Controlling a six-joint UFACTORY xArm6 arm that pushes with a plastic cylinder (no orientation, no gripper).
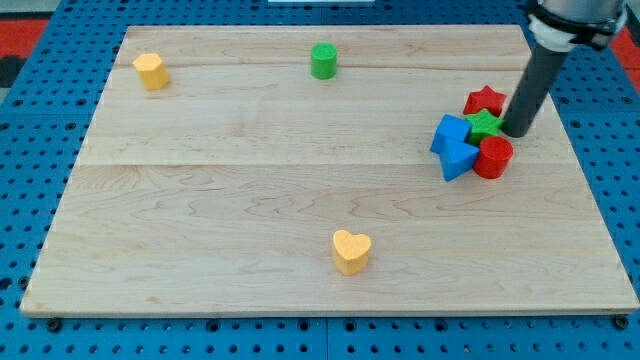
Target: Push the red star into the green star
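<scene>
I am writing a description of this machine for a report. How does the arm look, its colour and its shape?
Only the arm's end shows: a straight, round, dark rod, nearly black, plain and unmarked, ending in my tip. At the view's top it joins a wider dark part with a light grey band. No cables or claw are visible.

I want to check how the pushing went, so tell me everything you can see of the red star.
The red star is a small, chunky block of plain, matte red, lying flat with its points outward, near the wooden board's right edge in the view. It sits at the top of a tight cluster, pressed against the green star just below it. My tip stands at its lower right, the rod just clear of its right side in the view. Whether they touch is unclear.
</scene>
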